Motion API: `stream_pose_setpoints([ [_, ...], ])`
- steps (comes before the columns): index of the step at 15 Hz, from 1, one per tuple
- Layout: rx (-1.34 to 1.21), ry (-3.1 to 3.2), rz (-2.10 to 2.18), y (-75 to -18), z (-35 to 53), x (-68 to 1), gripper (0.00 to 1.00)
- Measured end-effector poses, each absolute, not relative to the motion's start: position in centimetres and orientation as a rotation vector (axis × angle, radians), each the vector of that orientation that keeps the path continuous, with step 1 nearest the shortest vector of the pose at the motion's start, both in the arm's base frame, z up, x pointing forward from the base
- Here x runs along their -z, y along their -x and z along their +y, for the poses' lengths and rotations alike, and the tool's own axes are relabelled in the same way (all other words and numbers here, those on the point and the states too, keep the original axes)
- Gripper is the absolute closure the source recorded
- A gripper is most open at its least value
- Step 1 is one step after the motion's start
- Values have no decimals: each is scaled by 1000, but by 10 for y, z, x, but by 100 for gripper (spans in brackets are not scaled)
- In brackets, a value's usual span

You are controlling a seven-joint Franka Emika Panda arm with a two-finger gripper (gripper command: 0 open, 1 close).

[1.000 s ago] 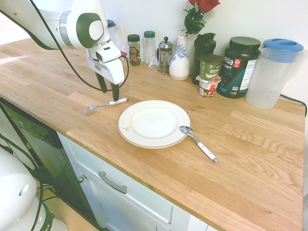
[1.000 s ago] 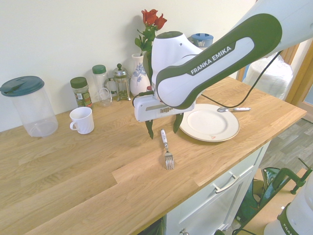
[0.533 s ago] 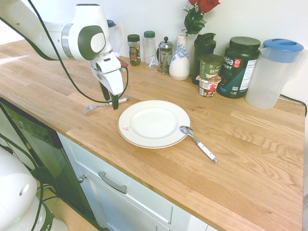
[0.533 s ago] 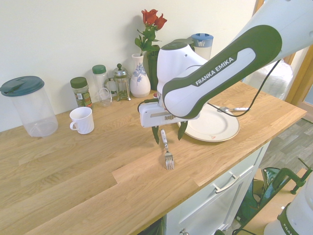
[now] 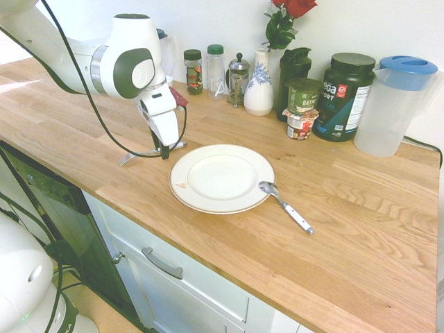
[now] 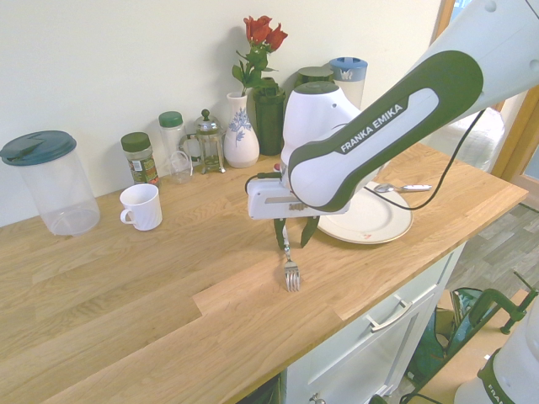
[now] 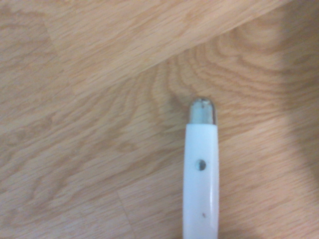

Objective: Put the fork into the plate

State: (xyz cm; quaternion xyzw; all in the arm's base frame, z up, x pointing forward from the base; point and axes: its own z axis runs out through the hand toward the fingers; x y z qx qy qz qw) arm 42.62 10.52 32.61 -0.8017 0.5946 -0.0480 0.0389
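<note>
Gripper [image 6: 292, 238] astride fork [image 6: 290, 271] handle, beside plate [image 6: 379, 225].

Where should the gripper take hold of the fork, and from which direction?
Probably the white handle of the fork, from straight above. It lies flat on the countertop, tines toward the counter's front edge, so only its narrow sides can be pinched. The gripper already straddles the handle there.

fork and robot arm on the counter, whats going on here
The white arm has its gripper down over the fork, fingers on either side of the white handle. The fork lies on the wooden counter, beside the empty plate. A spoon rests against the plate's far side.
</note>
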Motion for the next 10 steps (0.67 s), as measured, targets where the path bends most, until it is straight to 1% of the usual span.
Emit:
stream_pose_setpoints([
  [10, 170, 2432, 1803, -432, 101, -332, 100],
])
